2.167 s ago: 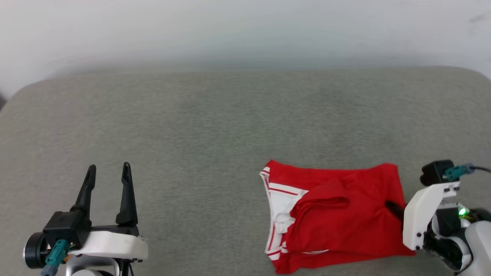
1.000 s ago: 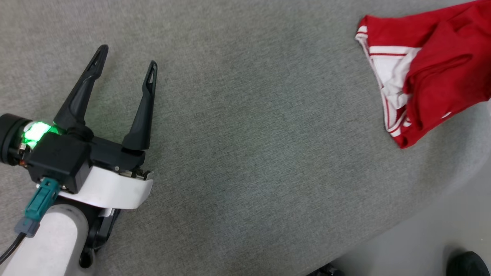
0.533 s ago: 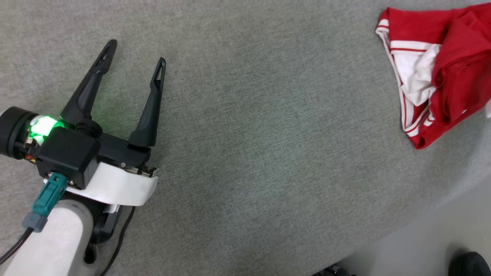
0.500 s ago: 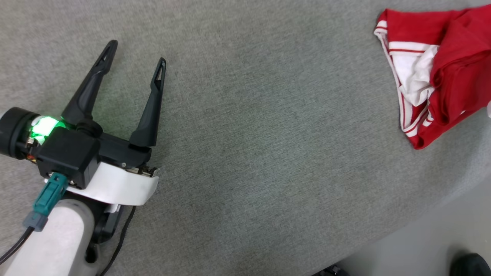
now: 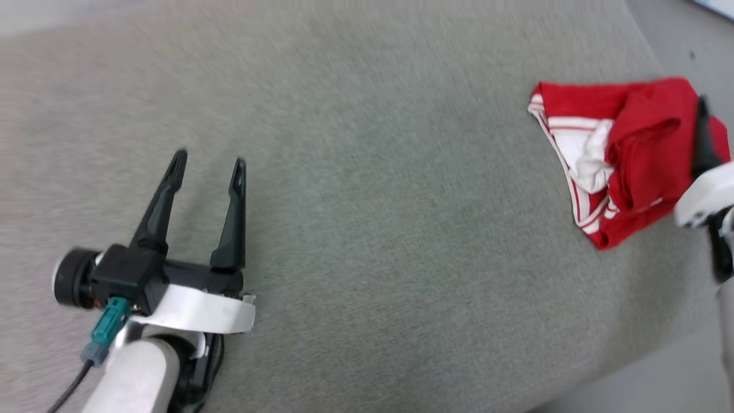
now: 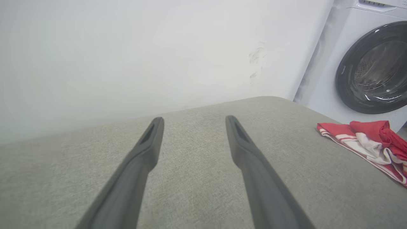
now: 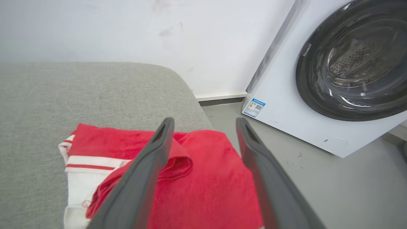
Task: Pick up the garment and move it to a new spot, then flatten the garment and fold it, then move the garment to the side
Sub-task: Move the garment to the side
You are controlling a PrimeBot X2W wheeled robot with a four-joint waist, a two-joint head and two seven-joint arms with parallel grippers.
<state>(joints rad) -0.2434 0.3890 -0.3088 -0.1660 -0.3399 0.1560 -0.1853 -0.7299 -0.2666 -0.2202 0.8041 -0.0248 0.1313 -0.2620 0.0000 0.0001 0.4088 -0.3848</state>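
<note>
One folded bundle, the garment (image 5: pixel 625 155) lies at the right end of the grey cushion (image 5: pixel 373 241), seemingly set aside as the task asks. The right gripper (image 7: pixel 205 124) hovers over it, fingers spread and empty. The left gripper (image 5: pixel 210 160), well apart, is equally wide, holding nothing.

The jersey (image 5: pixel 642 132) is red, with white sleeve panels and red-and-white striped trim. The worktop (image 5: pixel 373 229) is speckled grey-green. The washing machine (image 7: pixel 286 108) is white with a dark door.
</note>
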